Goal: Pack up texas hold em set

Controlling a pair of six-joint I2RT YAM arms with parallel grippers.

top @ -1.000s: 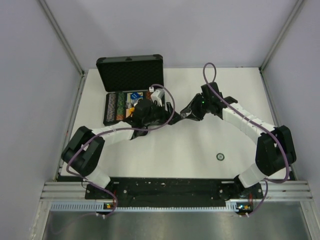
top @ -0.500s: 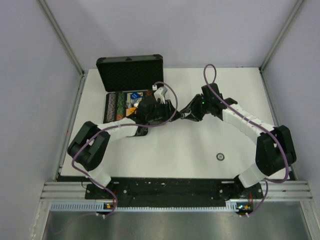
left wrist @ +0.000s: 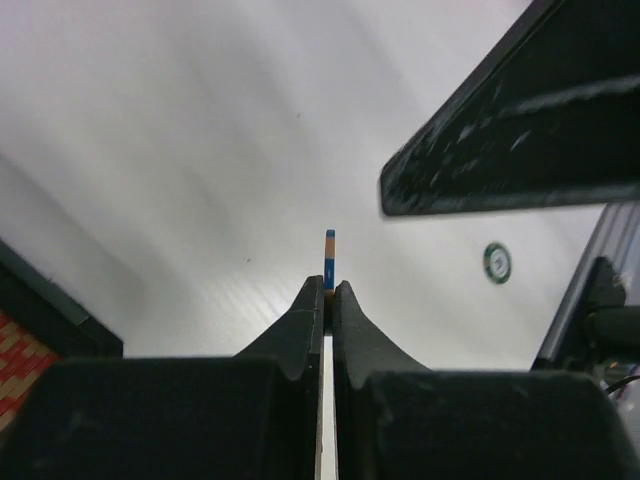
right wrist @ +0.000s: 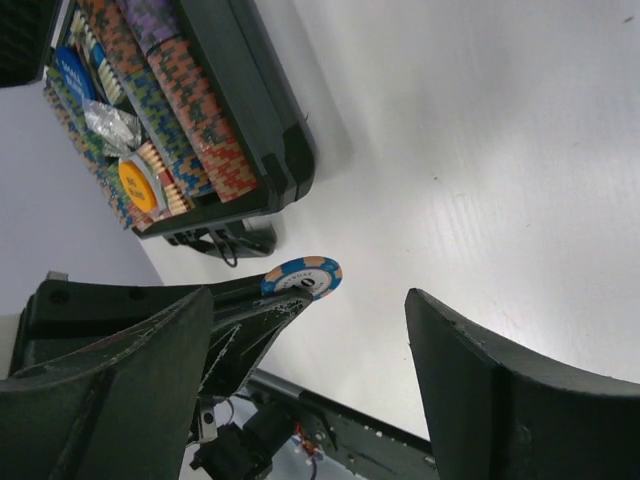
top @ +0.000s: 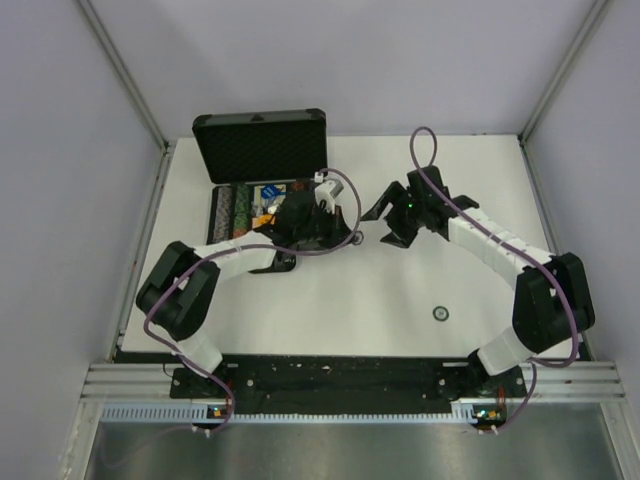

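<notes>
The texas hold em set's black case (top: 258,146) lies open at the back left, with multicoloured chip rows (right wrist: 190,95), an orange disc (right wrist: 138,186) and a blue disc (right wrist: 70,68) in its tray. Right of the case, my left gripper (top: 352,234) (left wrist: 330,285) is shut on a blue and orange chip (left wrist: 329,260) (right wrist: 302,277), held edge-on at the fingertips. My right gripper (top: 383,226) (right wrist: 312,300) faces it with its jaws open on either side of that chip, touching nothing.
A single green chip (top: 440,313) (left wrist: 497,262) lies flat on the white table toward the front right. Grey walls close in the table on three sides. A black rail (top: 330,375) with the arm bases runs along the near edge.
My left gripper shut on the chip. My right gripper, which had been nearly closed around it, opened and drew slightly away.
</notes>
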